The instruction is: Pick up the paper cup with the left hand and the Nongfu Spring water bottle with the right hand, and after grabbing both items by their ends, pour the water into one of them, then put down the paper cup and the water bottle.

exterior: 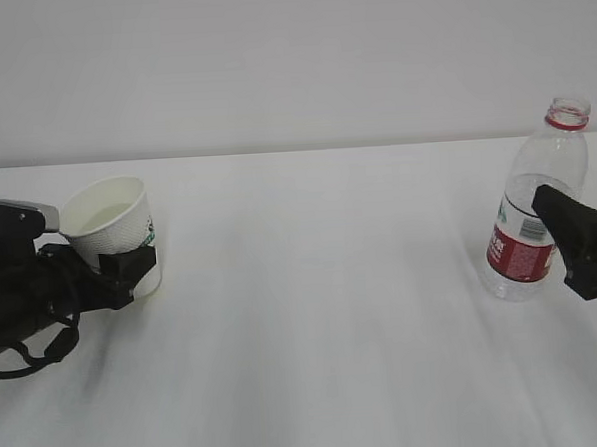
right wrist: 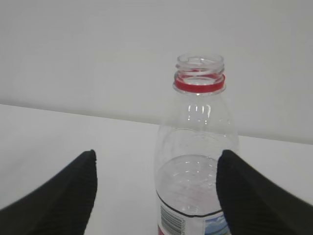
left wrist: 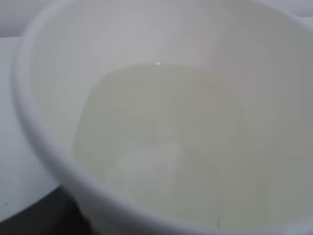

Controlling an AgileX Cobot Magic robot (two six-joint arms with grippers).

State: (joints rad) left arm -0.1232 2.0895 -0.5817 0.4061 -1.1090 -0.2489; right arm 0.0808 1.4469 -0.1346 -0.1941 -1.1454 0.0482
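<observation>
Paper cup (exterior: 114,230) sits far left on the bench (exterior: 323,312), upright, w/ the left hand's (exterior: 121,271) fingers clamped round its lower wall. Thin paper w/ water (left wrist: 161,147) inside: soft, crushable, so I'd grip low & gently. Nongfu Spring water bottle (exterior: 535,206) stands upright far right; right hand's (right wrist: 156,191) fingers are wide open, off to one side of it, contact unclear. Slick, light, flexes; take mid-body. Bottle base & left fingertips hidden from the wrist cams.
</observation>
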